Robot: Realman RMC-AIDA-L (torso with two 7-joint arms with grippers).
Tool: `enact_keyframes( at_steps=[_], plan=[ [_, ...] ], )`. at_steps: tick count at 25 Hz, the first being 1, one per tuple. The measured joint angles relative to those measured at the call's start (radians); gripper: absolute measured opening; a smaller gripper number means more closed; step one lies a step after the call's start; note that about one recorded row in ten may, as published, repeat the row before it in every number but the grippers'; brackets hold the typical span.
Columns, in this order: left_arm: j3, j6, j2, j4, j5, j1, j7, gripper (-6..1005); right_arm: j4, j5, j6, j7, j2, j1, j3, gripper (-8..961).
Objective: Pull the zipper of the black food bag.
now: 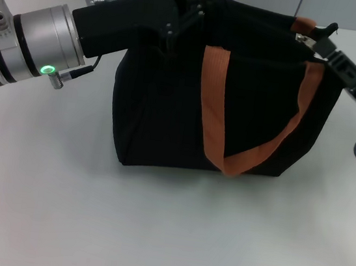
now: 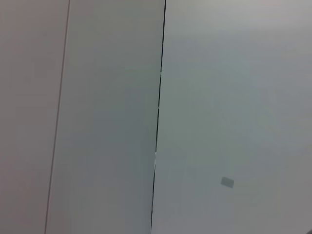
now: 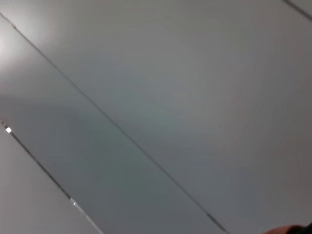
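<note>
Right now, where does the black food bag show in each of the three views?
Head view: the black food bag fills the centre, on the white table, with the left end effector at its top left and the right end effector at its top right corner.
Left wrist view: not in it; only pale panels with seams.
Right wrist view: not clearly in it; an orange and dark sliver at one corner may be its strap.
Shared landmark: none certain.

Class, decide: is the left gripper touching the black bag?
Touching. In the head view the left gripper presses into the black bag's top edge, with no gap visible.
</note>
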Motion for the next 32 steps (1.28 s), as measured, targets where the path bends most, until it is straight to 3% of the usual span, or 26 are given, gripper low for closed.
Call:
enact_keyframes(
  at_steps=[11, 15, 22, 32],
  plan=[
    [0.001, -0.008, 0.0, 0.0, 0.0, 0.0, 0.0, 74, -0.022, 0.0, -0.01, 0.0, -0.003, -0.056, 0.051, -5],
    [0.003, -0.013, 0.0, 0.0, 0.0, 0.0, 0.0, 74, -0.021, 0.0, -0.087, -0.03, 0.001, -0.076, 0.093, -5],
    [0.006, -0.017, 0.0, -0.006, -0.001, 0.004, 0.001, 75, 0.037, 0.0, -0.207, -0.23, 0.002, -0.094, 0.171, 150],
    [0.003, -0.075, 0.0, -0.014, -0.022, 0.017, -0.004, 75, 0.06, -0.008, -0.191, -0.25, 0.004, -0.084, 0.164, 402]
  ],
)
